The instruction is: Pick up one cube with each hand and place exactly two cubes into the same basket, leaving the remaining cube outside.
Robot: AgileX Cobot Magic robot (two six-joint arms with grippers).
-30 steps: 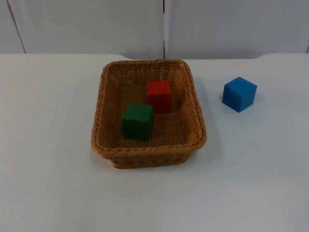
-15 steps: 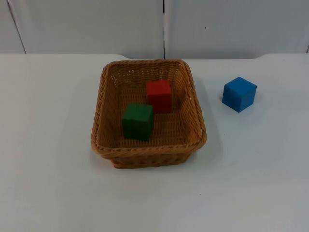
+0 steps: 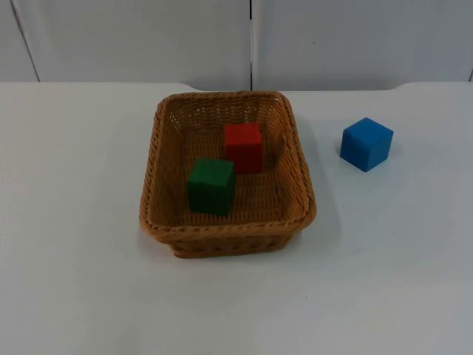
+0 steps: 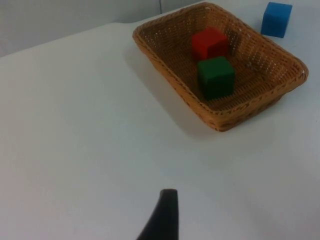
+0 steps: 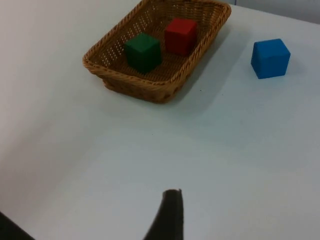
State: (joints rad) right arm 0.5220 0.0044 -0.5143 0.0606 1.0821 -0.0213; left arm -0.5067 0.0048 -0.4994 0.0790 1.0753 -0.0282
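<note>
Top view: one wicker basket (image 3: 227, 176) sits at the centre of the white table (image 3: 74, 222). Inside it are two cubes, touching or nearly so: one red cube (image 3: 244, 146) toward 12 o'clock and one green cube (image 3: 211, 185) toward 7 o'clock of it. One blue cube (image 3: 366, 143) stands on the table outside, at 2 o'clock from the basket and well apart from it. A grey wall (image 3: 148, 37) runs along the table's far edge.

Left wrist view: the same basket (image 4: 165, 55) holds the red cube (image 4: 210, 43) and the green cube (image 4: 215, 76); the blue cube (image 4: 276, 19) lies beyond it. One black fingertip of the left gripper (image 4: 162, 216) hangs over bare table, well away from the basket. Whether this claw is released or clenched cannot be told.

Right wrist view: basket (image 5: 117, 72), green cube (image 5: 143, 52), red cube (image 5: 180, 36), and the blue cube (image 5: 270, 58) outside. The right gripper (image 5: 169, 216) shows one fingertip above bare table; it is partly open.
</note>
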